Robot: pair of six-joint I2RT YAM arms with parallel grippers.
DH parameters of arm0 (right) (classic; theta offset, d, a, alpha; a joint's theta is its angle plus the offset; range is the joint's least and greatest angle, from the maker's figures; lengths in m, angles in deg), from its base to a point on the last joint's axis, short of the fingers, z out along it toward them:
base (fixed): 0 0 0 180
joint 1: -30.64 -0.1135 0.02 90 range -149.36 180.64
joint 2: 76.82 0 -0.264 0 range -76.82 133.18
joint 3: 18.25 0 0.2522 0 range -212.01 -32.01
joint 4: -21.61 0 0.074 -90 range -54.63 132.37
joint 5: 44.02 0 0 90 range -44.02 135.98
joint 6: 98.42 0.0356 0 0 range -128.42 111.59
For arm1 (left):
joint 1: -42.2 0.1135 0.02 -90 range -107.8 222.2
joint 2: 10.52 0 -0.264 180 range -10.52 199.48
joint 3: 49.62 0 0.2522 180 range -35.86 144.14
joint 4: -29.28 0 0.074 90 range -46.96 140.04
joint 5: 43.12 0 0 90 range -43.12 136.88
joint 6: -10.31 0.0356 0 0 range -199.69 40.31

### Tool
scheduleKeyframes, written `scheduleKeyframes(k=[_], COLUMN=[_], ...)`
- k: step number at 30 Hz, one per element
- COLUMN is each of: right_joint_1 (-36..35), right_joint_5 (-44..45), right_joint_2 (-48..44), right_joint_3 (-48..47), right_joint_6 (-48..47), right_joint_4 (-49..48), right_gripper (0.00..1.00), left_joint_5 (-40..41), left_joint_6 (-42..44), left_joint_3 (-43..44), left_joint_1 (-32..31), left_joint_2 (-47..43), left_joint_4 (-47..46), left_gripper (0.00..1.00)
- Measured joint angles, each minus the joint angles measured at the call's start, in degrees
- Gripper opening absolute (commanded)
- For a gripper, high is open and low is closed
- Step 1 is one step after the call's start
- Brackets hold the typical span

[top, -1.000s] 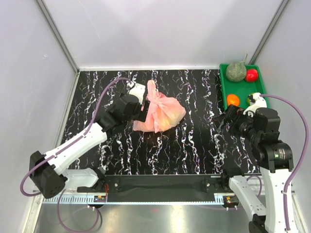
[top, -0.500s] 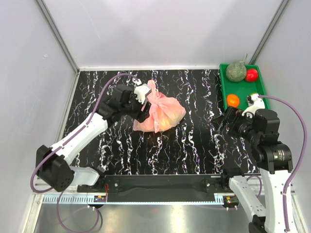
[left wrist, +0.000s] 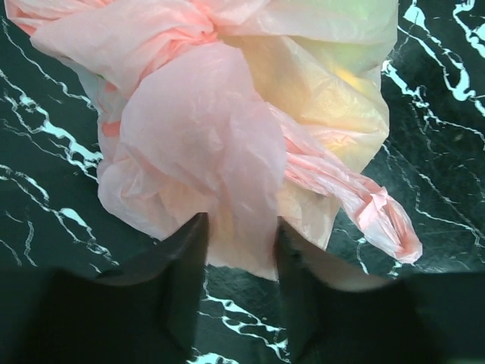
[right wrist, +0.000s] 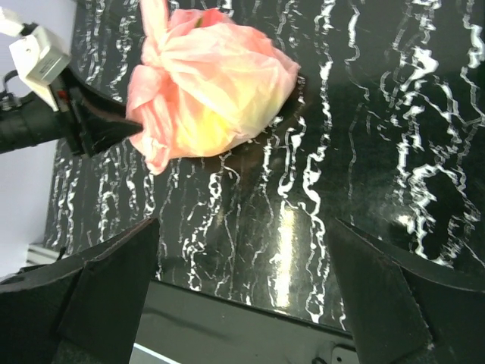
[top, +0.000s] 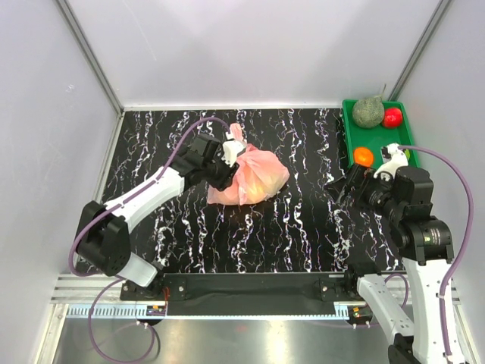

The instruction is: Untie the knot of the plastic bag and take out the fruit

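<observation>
The pink plastic bag (top: pixel 256 177) lies tied on the black marbled table. Its knot (top: pixel 235 149) is at the bag's far left, with a tail standing up behind it. Yellow and green fruit (left wrist: pixel 345 72) glow through the plastic. My left gripper (top: pixel 225 164) is at the bag's left side, just below the knot. In the left wrist view its jaws (left wrist: pixel 239 227) stand apart, with a loose pink flap (left wrist: pixel 227 152) reaching between the fingertips. The knot (left wrist: pixel 198 23) is at the top there and a twisted tail (left wrist: pixel 375 208) at the right. My right gripper (top: pixel 341 188) is wide open and empty, right of the bag (right wrist: pixel 216 87).
A green tray (top: pixel 348 114) at the back right holds an orange fruit (top: pixel 364 156), a netted grey-green melon (top: pixel 368 111) and a shiny red fruit (top: pixel 392 117). White walls stand close round the table. The table's near edge (right wrist: pixel 227 318) lies well clear of my right gripper.
My left arm lowered and turned its gripper, which was already at the bag by the knot. My right arm barely moved.
</observation>
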State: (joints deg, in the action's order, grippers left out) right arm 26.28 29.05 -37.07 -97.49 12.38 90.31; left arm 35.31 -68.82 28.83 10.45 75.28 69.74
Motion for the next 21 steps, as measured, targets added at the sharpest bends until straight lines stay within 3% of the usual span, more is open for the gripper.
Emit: scheduleKeyframes(k=[1, 2, 3, 8, 12, 17, 21], right_joint_1=[0.0, 0.0, 0.0, -1.07, -7.82, -16.72, -19.91], right_joint_5=[-0.63, -1.49, -1.92, -2.82, 1.29, 8.96, 11.47], right_joint_2=[0.17, 0.76, 1.29, 11.39, 22.29, 34.03, 37.2], right_joint_3=[0.28, 0.48, 0.46, -3.15, -7.45, -11.56, -7.02], right_joint_6=[0.09, 0.42, 0.63, 4.04, 3.96, -0.44, -6.71], right_joint_4=[-0.63, -1.42, -1.84, -5.77, -8.39, -11.08, -20.46], right_gripper=[1.0, 1.0, 1.0, 1.0, 1.0, 1.0, 1.0], left_joint_5=[0.42, 0.92, 1.44, 3.1, 3.72, 4.81, 6.4], left_joint_6=[-0.24, -0.33, -0.66, -1.81, -2.4, -2.36, -2.43], left_joint_3=[0.0, 0.0, -0.02, -1.44, -4.59, -5.27, -5.27], left_joint_1=[0.0, 0.0, 0.0, -0.07, -1.33, -3.56, -3.45], left_joint_2=[0.09, 0.2, 0.26, -0.2, -3.06, -4.13, -4.13], left_joint_4=[-0.46, -0.96, -1.51, -4.5, -4.92, -4.85, -4.96], left_gripper=[0.25, 0.08, 0.01, 0.0, 0.0, 0.0, 0.0])
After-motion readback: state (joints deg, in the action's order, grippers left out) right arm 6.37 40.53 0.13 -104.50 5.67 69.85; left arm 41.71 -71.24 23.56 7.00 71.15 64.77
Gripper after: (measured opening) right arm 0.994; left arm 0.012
